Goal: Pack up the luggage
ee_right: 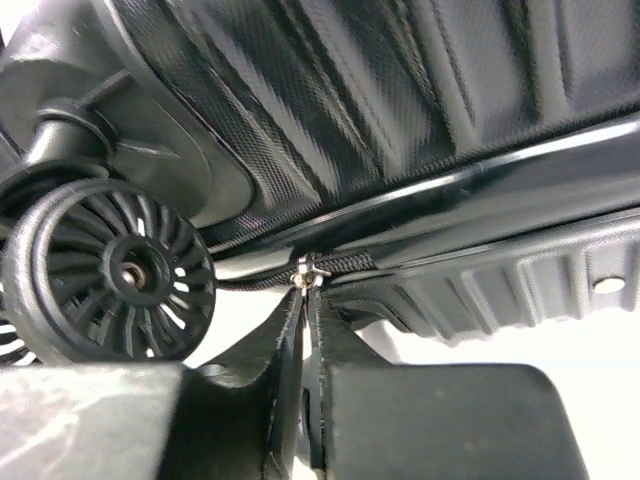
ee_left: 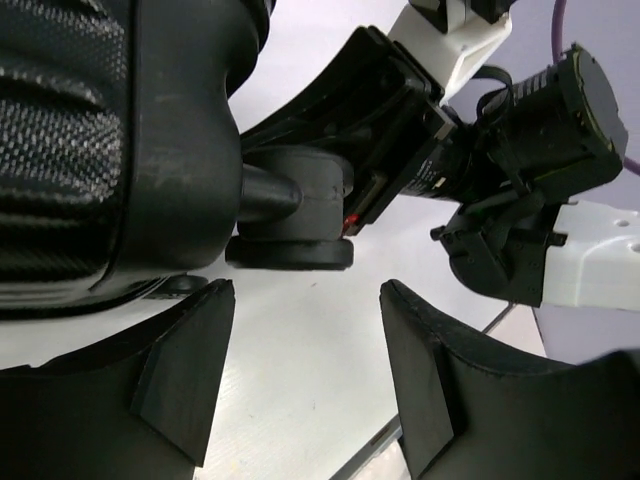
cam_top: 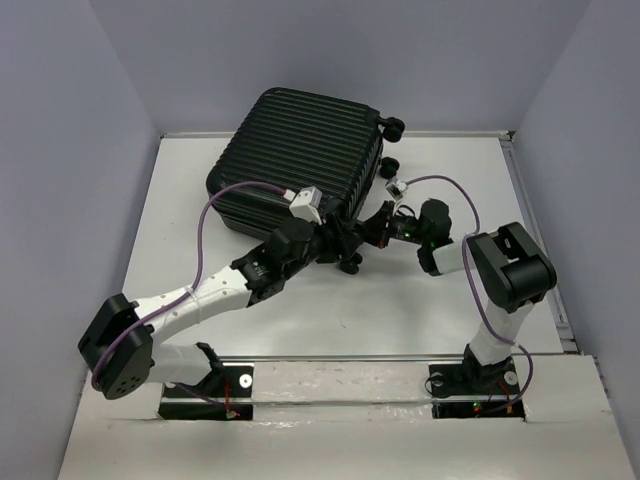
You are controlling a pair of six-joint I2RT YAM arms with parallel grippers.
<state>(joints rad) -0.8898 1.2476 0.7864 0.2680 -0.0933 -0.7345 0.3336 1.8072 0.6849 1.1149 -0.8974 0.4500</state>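
Observation:
The black ribbed luggage [cam_top: 300, 150] lies flat at the back of the table, its wheels facing right. My right gripper [cam_top: 372, 232] is at its near right corner. In the right wrist view the gripper [ee_right: 308, 300] is shut on the metal zipper pull [ee_right: 308, 272] in the seam of the luggage [ee_right: 400, 100], next to a spoked wheel [ee_right: 120, 270]. My left gripper [cam_top: 345, 250] is open and empty just left of it. In the left wrist view it [ee_left: 300, 290] sits just short of a wheel [ee_left: 290, 250] of the luggage [ee_left: 90, 150].
The right arm's wrist [ee_left: 520, 130] is close in front of the left gripper, so both arms crowd the same corner. Grey walls enclose the white table [cam_top: 420, 300]. A raised rail [cam_top: 530, 210] runs along the table's right edge.

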